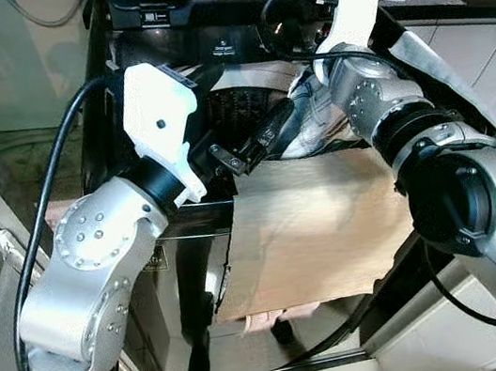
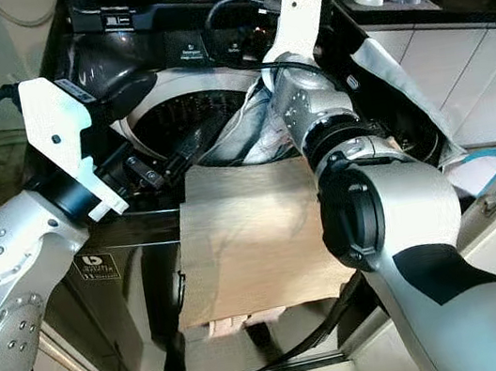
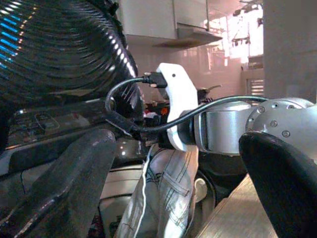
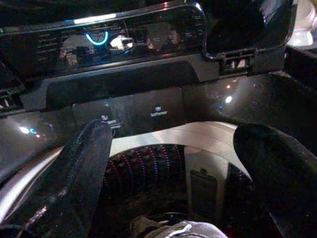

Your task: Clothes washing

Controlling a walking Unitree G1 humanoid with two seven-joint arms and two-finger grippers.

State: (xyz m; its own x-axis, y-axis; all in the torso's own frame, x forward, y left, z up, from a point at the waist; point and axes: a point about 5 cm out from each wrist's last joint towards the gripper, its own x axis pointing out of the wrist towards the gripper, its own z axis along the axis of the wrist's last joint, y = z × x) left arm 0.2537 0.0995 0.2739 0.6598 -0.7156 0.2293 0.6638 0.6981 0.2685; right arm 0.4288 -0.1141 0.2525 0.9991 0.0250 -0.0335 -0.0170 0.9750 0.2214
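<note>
- Head views: both arms reach over the open top-load washing machine (image 1: 235,50). The left gripper (image 1: 256,146) sits at the drum's front rim, just above a tan wooden board lying at the machine's front.
- Left wrist view: fingers (image 3: 64,183) spread wide, holding nothing; a white checked garment (image 3: 163,193) hangs between them, farther off.
- Right wrist view: the right gripper (image 4: 173,173) is wide open over the drum (image 4: 148,168); the "softener" label (image 4: 158,113) reads beyond the jaws.

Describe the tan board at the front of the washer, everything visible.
The tan board is a flat, stiff beige sheet of wood, its grain visible. It lies flat at the front of the top-loading washer, lower edge slightly uneven. Its top edge lies by a white checked garment at the drum mouth. The left gripper sits at its upper left corner; grip unclear.
</note>
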